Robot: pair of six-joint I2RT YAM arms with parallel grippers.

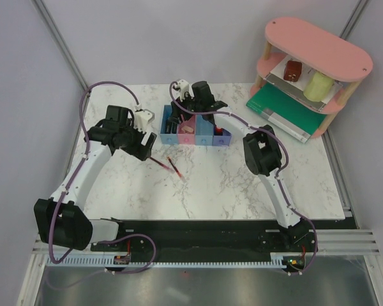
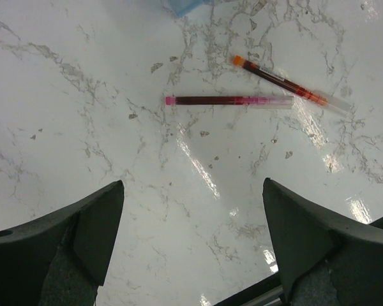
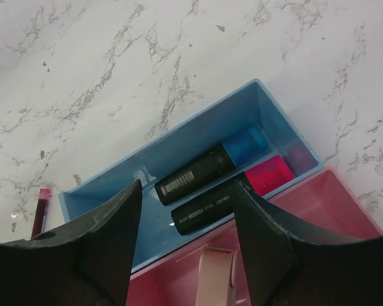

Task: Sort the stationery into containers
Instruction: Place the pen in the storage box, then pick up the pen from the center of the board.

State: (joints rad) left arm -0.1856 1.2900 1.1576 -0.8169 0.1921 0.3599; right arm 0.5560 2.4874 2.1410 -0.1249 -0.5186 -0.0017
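Partly sorted: two markers binned, two pens outstanding.
Both black markers (image 3: 201, 171) lie in the light blue bin (image 3: 179, 137) beneath the right gripper (image 3: 188, 191), fingers spread, empty. Two red pens (image 2: 230, 100) lie on the table (image 2: 83, 76) below the left gripper (image 2: 193, 185), fingers wide apart. One marker carries a barcode (image 3: 177, 183); the other's white lettering is illegible.

Two black markers (image 3: 198, 173) lie in the light-blue bin (image 3: 198, 131); two red pens (image 2: 233, 101) outside.
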